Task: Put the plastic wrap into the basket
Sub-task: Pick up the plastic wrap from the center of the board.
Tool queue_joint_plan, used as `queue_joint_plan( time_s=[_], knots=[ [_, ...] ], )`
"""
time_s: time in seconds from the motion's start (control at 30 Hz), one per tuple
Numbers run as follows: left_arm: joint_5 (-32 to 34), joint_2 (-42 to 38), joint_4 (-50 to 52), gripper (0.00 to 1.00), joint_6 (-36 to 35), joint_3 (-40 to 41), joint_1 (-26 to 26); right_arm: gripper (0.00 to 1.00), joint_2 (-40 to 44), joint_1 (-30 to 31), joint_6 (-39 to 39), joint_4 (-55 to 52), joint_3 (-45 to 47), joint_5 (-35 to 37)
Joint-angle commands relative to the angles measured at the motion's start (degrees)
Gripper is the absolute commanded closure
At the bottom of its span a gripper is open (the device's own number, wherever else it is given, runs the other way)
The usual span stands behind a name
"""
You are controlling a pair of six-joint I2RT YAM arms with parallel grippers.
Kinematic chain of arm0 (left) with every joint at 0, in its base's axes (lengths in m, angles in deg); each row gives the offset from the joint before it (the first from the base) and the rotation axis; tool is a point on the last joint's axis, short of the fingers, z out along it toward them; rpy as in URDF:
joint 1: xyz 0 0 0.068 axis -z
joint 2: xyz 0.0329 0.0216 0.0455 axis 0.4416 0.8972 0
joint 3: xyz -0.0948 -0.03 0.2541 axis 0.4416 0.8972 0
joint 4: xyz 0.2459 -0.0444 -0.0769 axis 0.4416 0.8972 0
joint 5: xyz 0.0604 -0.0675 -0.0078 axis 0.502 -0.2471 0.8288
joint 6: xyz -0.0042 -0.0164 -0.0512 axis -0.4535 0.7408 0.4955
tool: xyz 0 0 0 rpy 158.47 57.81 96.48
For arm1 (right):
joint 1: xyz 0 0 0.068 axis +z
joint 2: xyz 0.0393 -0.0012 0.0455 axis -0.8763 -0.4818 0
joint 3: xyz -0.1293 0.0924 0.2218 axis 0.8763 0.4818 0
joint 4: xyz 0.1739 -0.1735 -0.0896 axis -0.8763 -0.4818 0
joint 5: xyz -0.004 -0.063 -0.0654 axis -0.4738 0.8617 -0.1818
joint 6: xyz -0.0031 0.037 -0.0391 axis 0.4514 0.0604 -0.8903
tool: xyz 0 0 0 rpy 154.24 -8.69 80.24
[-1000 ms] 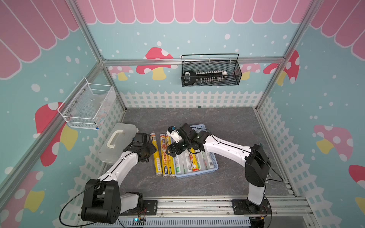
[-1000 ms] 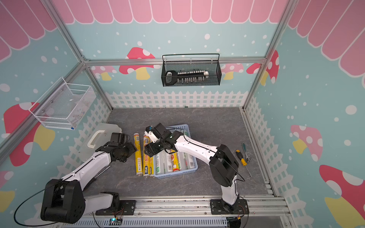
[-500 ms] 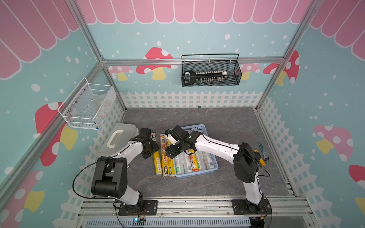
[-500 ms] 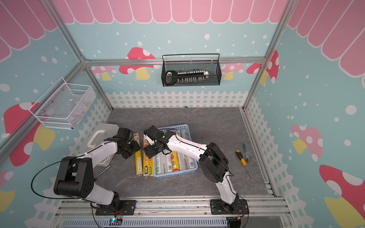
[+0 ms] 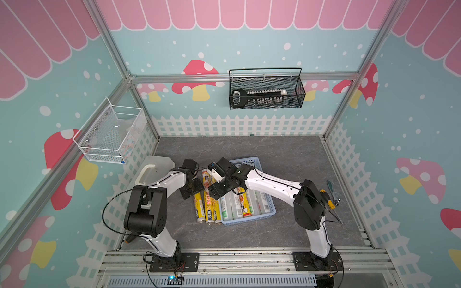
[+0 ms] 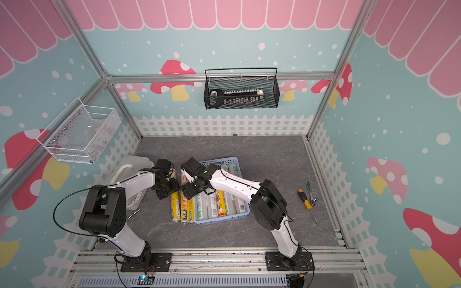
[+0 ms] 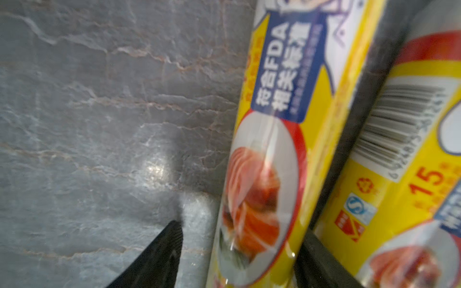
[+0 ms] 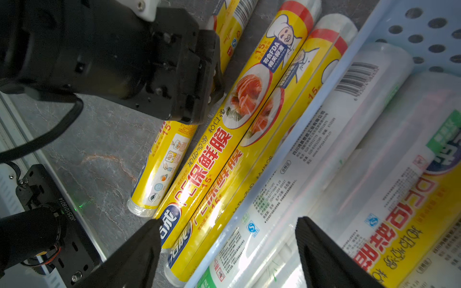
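Both arms have shifted over the last second: the left elbow has swung forward, away from the front rail, and the left gripper (image 5: 192,189) has come in over the plastic wrap (image 5: 210,208) lying on the table (image 5: 274,154). Its jaws stand apart, astride the outermost yellow roll (image 7: 262,174). One finger (image 7: 159,254) sits clear of that roll on the bare-table side, and the other sits in the gap before the next roll. Just beside it, the right gripper (image 8: 228,222) hangs with jaws wide and nothing between them, above the line where the loose rolls meet the basket (image 5: 272,213). Three yellow rolls lie side by side outside, against the basket wall nearest the left arm; several more rolls lie inside. A screwdriver (image 5: 325,198) lies well apart, beyond the right arm.
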Motion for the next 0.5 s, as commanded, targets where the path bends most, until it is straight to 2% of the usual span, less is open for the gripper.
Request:
queue_joint_plan(
  time_s=[0.0,0.23,0.47],
  knots=[
    [6.76,2.16,4.58,0.31,-1.90,-2.17,1.85,0.13,-1.31,0.67,-0.59,-1.48,-1.09,0.77],
    [7.95,4.12,5.26,0.39,-1.72,-2.30,2.49,0.13,-1.12,0.67,-0.50,-1.92,-1.01,1.10],
    [8.51,0.80,5.44,0.60,-1.63,-1.86,2.49,0.13,0.28,0.63,-0.33,-1.94,-0.27,2.91]
  ],
)
